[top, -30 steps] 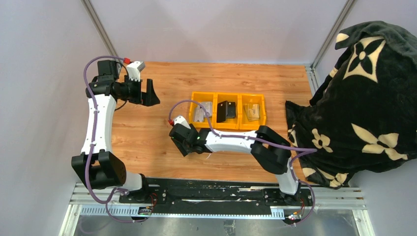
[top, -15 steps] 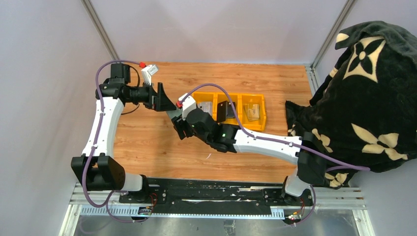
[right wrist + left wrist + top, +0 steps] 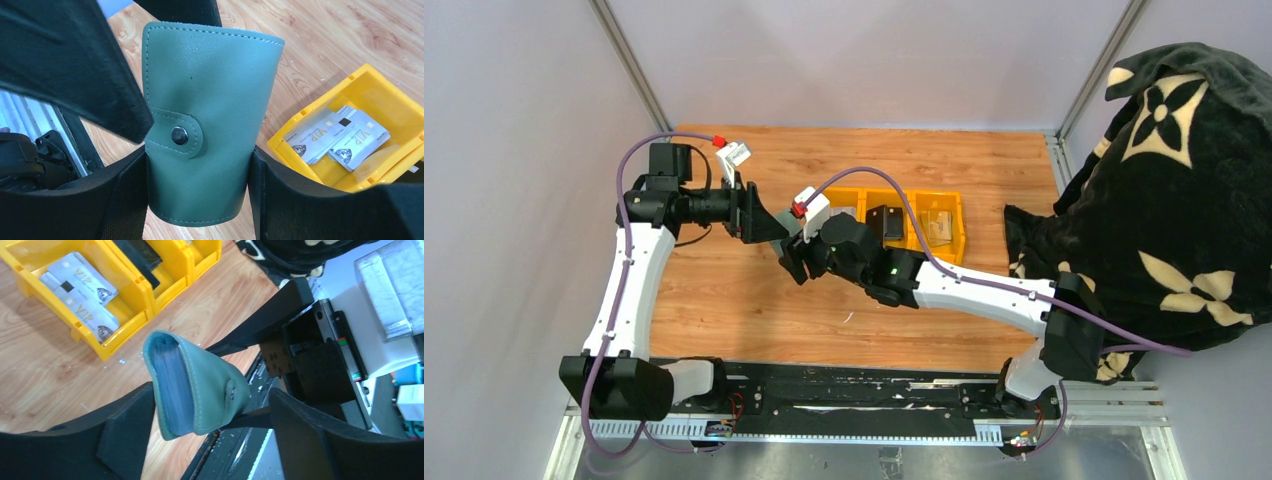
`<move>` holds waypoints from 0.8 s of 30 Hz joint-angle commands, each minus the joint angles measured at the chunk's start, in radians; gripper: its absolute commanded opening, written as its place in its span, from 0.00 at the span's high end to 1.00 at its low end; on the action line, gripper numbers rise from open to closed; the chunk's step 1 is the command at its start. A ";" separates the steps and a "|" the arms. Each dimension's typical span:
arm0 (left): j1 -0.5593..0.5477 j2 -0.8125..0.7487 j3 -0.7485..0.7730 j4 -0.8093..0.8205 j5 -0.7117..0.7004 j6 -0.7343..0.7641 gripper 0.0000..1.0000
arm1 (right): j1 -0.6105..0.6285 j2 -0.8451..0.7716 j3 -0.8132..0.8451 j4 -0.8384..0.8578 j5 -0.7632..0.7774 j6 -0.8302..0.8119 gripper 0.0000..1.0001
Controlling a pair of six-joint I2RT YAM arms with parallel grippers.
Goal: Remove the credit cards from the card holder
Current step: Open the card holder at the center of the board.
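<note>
My right gripper [image 3: 200,156] is shut on the sage-green card holder [image 3: 205,110], its pads pressed on the two long sides, the snap flap closed. It holds it above the table left of the yellow bin [image 3: 954,205]. My left gripper [image 3: 212,405] is open around the holder's [image 3: 210,385] free end. One finger [image 3: 125,432] lies close beside it and the other [image 3: 310,440] stands apart. The holder's pocket edges show, but I cannot tell whether cards sit in them. Silver credit cards [image 3: 335,135] lie in the bin's left compartment, a black card [image 3: 886,222] in the middle, a tan card [image 3: 938,226] on the right.
A black blanket with cream flowers [image 3: 1164,200] is heaped at the table's right edge. Metal frame posts stand at the back corners. The arms' base rail [image 3: 854,395] runs along the near edge.
The right arm has lifted the card holder up. The left arm has swung right to meet it, and its jaws have narrowed slightly around the holder's end.
</note>
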 commanded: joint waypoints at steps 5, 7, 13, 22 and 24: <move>-0.045 0.019 0.005 -0.046 -0.032 0.012 0.49 | -0.035 -0.064 -0.008 0.098 -0.057 -0.006 0.44; -0.045 0.041 0.019 -0.047 -0.049 0.000 0.67 | -0.036 -0.074 -0.015 0.101 -0.067 -0.008 0.43; -0.045 0.053 0.045 -0.047 -0.055 -0.011 1.00 | -0.131 -0.090 -0.010 0.084 -0.379 0.097 0.17; -0.045 0.035 0.046 -0.022 -0.086 -0.021 1.00 | -0.305 -0.145 -0.055 0.082 -0.596 0.314 0.16; -0.045 0.029 0.029 0.016 -0.106 -0.060 1.00 | -0.303 -0.157 -0.047 0.051 -0.544 0.337 0.18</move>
